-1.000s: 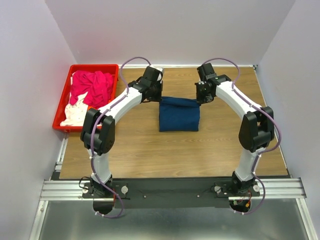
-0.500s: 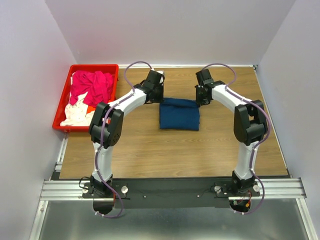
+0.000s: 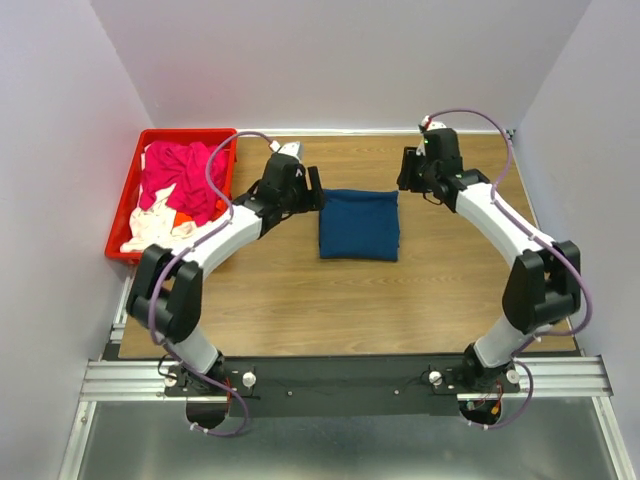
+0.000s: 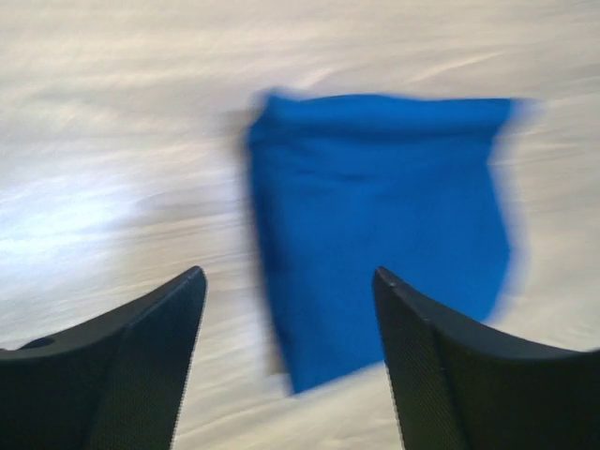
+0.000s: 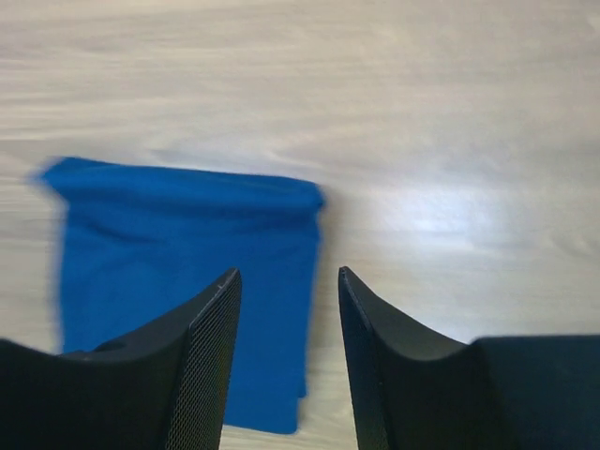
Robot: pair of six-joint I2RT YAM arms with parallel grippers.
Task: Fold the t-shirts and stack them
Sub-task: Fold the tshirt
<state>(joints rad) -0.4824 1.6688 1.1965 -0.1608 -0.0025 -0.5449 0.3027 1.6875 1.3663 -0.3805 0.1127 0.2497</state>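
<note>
Left end effector (image 4: pixel 288 281) hovers just off the far left corner of the navy shirt (image 3: pixel 359 224), fingers spread wide and empty. Right end effector (image 5: pixel 288 274) hangs by the far right corner, fingers parted less, gripping nothing. Folded into a flat rectangle, the navy shirt lies mid-tabletop (image 3: pixel 300 290). Well apart to the left, a crate (image 3: pixel 190 134) holds a crumpled pink shirt (image 3: pixel 185 175), white shirt (image 3: pixel 150 230) and orange shirt (image 3: pixel 180 212).
</note>
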